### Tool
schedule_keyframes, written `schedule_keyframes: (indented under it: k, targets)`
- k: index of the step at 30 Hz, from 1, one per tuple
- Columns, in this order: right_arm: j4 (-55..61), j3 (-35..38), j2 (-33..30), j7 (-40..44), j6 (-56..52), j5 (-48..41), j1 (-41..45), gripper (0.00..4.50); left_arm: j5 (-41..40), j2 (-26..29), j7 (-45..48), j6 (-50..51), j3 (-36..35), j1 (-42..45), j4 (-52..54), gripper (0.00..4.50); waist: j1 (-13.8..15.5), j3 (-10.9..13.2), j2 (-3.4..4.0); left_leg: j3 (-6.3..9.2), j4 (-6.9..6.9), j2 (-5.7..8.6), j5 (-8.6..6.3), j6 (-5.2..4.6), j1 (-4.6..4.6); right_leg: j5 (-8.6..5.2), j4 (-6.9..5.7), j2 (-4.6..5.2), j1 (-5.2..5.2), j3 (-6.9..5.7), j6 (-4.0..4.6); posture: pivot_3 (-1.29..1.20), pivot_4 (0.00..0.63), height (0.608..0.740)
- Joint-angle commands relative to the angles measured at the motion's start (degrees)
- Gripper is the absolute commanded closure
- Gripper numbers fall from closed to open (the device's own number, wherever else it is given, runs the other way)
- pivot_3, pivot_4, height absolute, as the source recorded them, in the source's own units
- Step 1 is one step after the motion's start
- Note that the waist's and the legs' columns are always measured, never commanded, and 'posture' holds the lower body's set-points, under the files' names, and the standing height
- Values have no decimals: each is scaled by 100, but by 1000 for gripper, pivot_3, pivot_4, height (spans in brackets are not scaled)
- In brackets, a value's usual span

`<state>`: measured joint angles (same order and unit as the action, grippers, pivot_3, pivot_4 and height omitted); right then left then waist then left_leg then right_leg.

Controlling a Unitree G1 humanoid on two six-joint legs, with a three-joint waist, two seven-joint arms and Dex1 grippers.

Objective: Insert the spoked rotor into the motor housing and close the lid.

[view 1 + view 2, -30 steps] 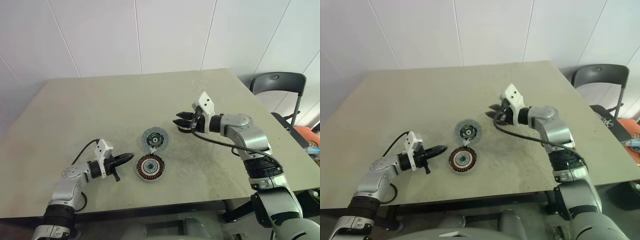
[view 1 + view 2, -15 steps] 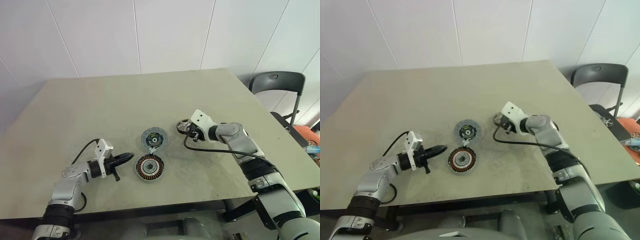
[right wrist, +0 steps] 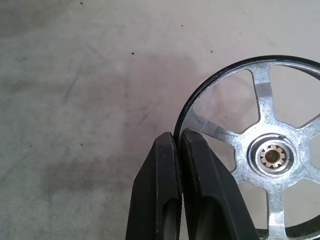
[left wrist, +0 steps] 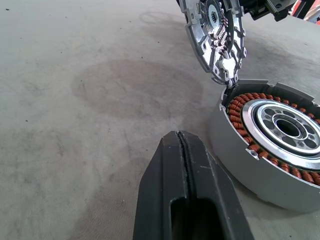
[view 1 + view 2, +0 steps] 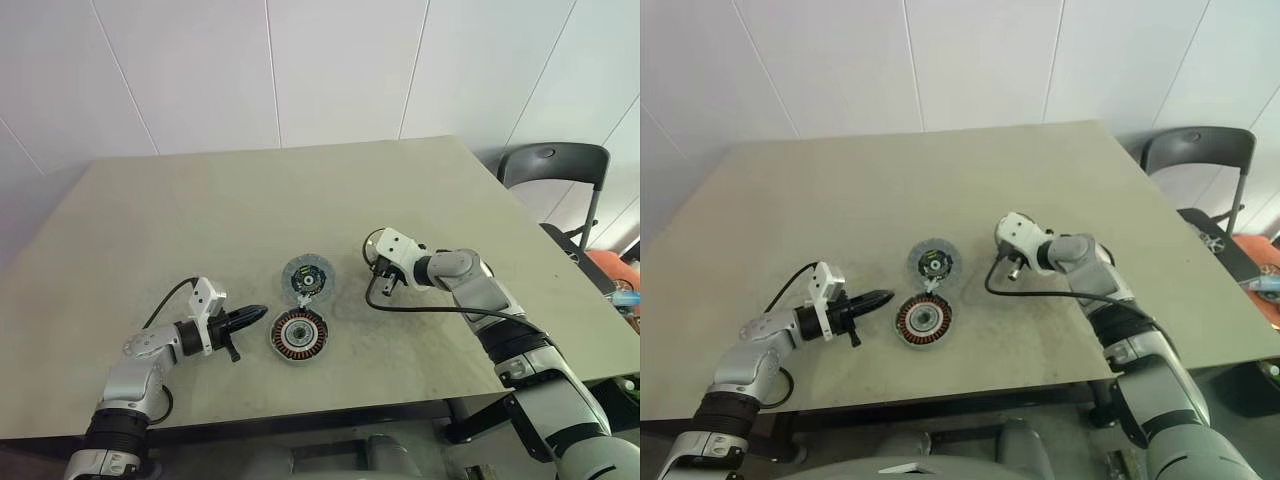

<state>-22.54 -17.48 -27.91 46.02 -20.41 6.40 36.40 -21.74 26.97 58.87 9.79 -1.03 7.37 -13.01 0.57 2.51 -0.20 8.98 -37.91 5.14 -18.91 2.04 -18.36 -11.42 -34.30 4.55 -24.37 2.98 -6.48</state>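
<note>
The spoked rotor (image 3: 272, 156), silvery with a dark rim, is held tilted off the table right of the lid. My right gripper (image 3: 178, 142) is shut on its rim, one finger inside the rim and one outside. From the head views my right gripper (image 5: 376, 256) covers most of the rotor. The motor housing (image 5: 300, 335), with copper windings and a silvery hub, sits near the table's front. The grey lid (image 5: 307, 275) with its green centre lies just behind the housing, touching its rim. My left gripper (image 5: 250, 316) is shut and holds nothing, pointing at the housing from the left.
The beige table (image 5: 200, 220) has bare room at the left and back. A black cable (image 5: 400, 306) loops on the table under my right wrist. A dark chair (image 5: 555, 165) stands beyond the table's right edge.
My right gripper came down from above the rotor, tilted steeper, and closed on the rotor's rim. The left arm, housing and lid have not moved.
</note>
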Motion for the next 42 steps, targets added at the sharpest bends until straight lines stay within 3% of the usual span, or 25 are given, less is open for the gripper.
schedule_keyframes:
  k: [1,11,17,29,35,42]
  targets:
    - [215,288,38,-14,36,-177,120,4449,-9,48,-12,-22,-66,85,163,4500,1,0,0,0,0,0,0,0,0,0,0,0,0,0,0,0,0,740]
    - [1862,1541,193,852,-844,-2311,399,4449,-20,53,-28,46,-42,121,219,4500,8,2,3,5,1,-1,0,0,-1,0,1,0,0,0,-1,0,0,740]
    - [2844,1016,97,1686,-1703,-3124,501,4449,-70,117,13,88,-133,215,192,4500,7,2,3,5,1,-2,0,0,-1,0,0,0,0,-1,-1,0,0,740]
    - [2492,-1611,24,3568,-951,-2052,1380,4449,-197,568,109,-56,-648,14,196,4500,-20,0,-1,4,0,-3,0,0,-1,0,0,0,-4,-3,-2,0,0,740]
    - [1844,-2220,116,3646,-257,-1248,1424,4449,-541,635,24,143,-884,-435,1178,4500,4,1,-2,4,1,-2,-1,1,-6,0,-1,1,-9,-4,-1,0,0,740]
    - [1557,-2369,109,3857,133,-841,1333,4449,-854,842,-155,550,-1113,-547,2106,4500,-9,2,2,5,1,-2,0,2,-2,0,-7,0,-9,-6,-1,0,0,740]
